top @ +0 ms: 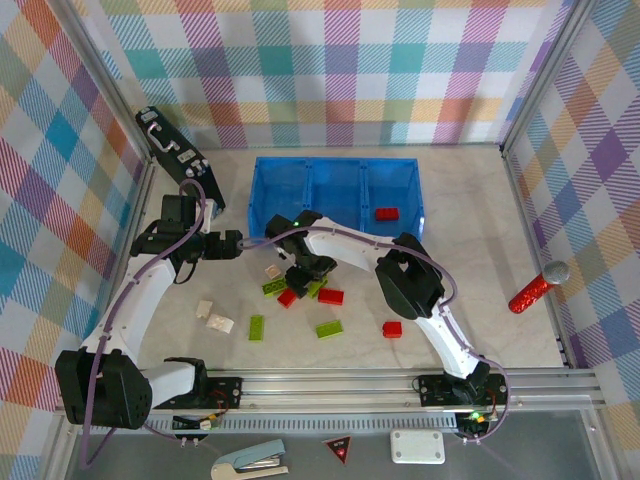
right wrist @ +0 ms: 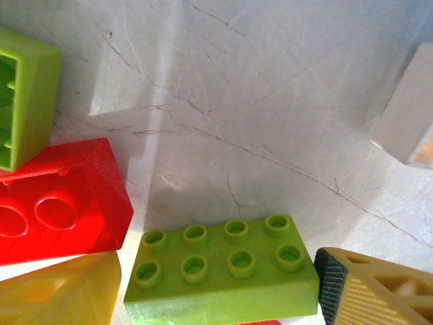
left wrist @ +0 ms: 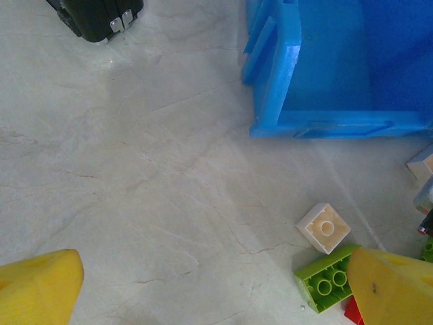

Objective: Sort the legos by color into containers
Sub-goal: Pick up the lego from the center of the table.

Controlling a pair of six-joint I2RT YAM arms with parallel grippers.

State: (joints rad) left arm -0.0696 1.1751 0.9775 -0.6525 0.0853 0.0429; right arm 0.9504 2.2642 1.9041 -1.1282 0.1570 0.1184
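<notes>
Reaches low into the heap of bricks in the middle of the top view with the right claw (top: 305, 280), the arm bent over from the lower right. Narrowed around a green brick (right wrist: 220, 267), with one finger (right wrist: 61, 291) touching the left short end and the other touching the right end. Probably grabbed by the ends because of the red block (right wrist: 61, 203) sitting close at the left, with little room to squeeze in there. Flat on the table (right wrist: 270, 81), not lifted yet.

Meant for the blue tray (top: 335, 160) at the top middle. Probably not for the right-hand box, with one red brick (top: 386, 214) already inside.

Hovers at the left of the heap with the left claw (top: 236, 244), spread wide and holding nothing. Elbow bent, wrist pointing right toward the bricks. Likely held back to leave room for the other arm. Close to a cream brick (left wrist: 325, 228) at the lower right of its own view.
</notes>
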